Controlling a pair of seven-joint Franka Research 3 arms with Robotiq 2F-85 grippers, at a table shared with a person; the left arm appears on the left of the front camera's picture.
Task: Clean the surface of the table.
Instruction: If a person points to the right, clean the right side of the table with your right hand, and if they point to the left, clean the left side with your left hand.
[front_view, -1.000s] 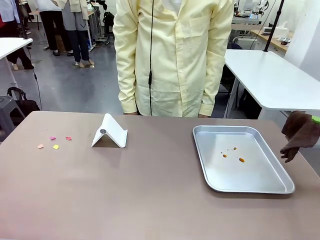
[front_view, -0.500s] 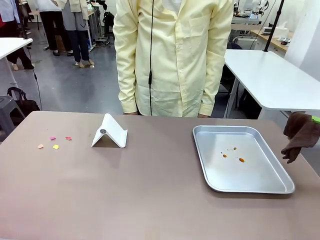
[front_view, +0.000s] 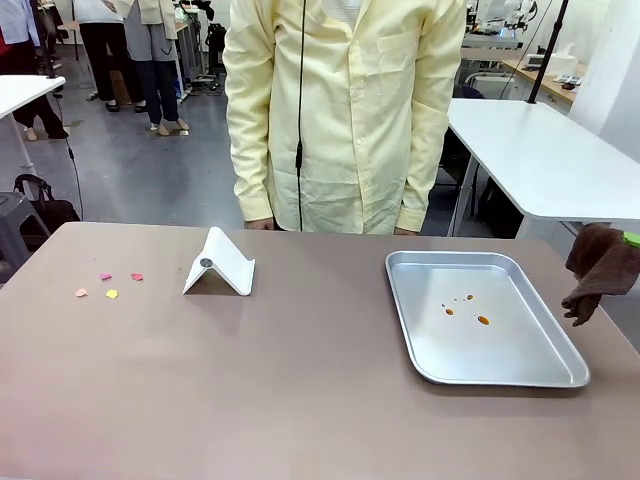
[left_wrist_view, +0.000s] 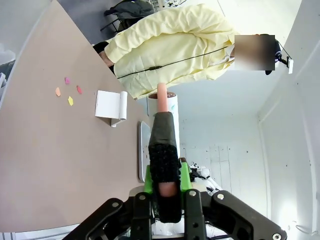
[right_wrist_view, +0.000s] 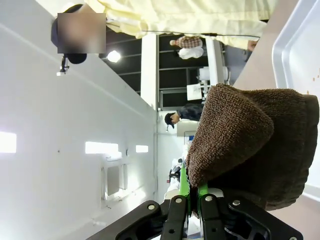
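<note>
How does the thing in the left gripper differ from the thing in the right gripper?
The left gripper is shut on a long dark tool; the right gripper is shut on a brown cloth. The tool is narrow and straight, with a pink tip; the cloth is broad, bunched and all brown. The tool points straight out from its gripper; the cloth drapes to one side. Both sit between green pads.

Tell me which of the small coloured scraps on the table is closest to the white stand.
The reddish scrap, rightmost of the four and so nearest the white stand.
</note>
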